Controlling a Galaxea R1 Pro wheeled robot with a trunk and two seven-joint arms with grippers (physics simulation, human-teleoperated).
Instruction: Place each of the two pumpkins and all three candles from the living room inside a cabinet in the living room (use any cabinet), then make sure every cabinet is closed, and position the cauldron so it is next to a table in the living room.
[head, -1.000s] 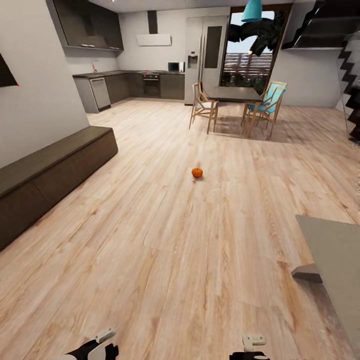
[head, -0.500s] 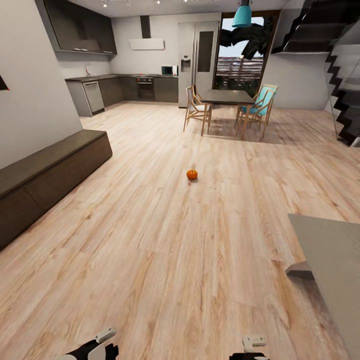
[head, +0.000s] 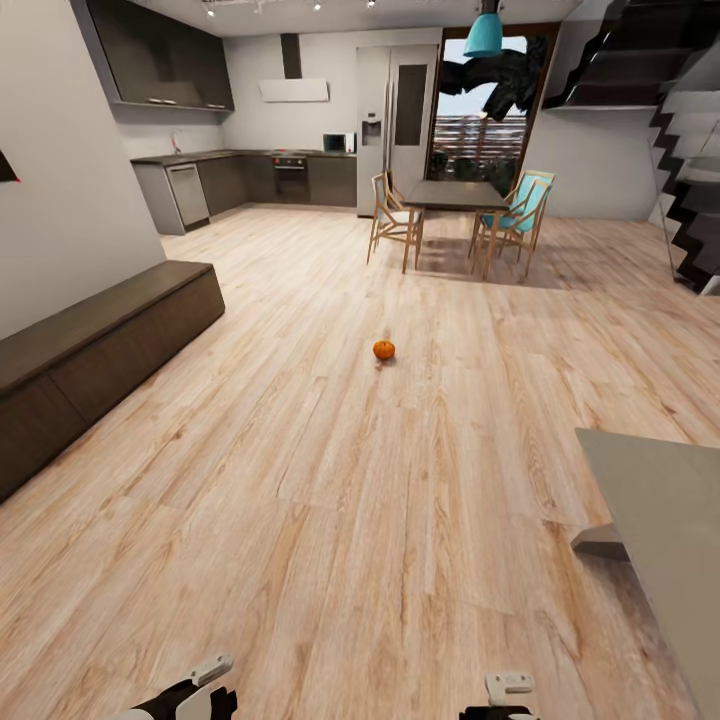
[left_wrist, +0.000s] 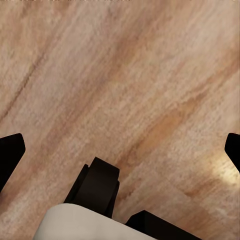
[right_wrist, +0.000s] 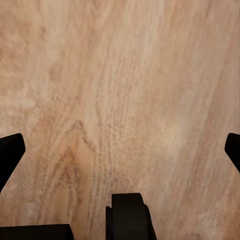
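Observation:
One small orange pumpkin (head: 384, 349) sits alone on the wood floor, well ahead of me in the middle of the room. The long, low dark-brown cabinet (head: 95, 350) runs along the left wall with its fronts shut. Parts of both arms show at the bottom edge of the head view. In the left wrist view my left gripper (left_wrist: 120, 150) hangs open over bare floorboards, its dark fingertips (left_wrist: 11, 150) spread to the frame's sides. My right gripper (right_wrist: 120, 150) is open the same way, with only floor between its fingertips (right_wrist: 10, 150). The candles and the cauldron are out of view.
A grey table top (head: 665, 510) juts in at the right, near me. Farther back stand a dark dining table (head: 455, 195) with wooden chairs (head: 395, 215), a kitchen run (head: 250, 175) at the back left, and black stairs (head: 690, 200) at the right.
The camera shifted between one second and half a second ago, so the whole scene slid a little left and the kitchen ceiling came into view. Since then nothing has moved.

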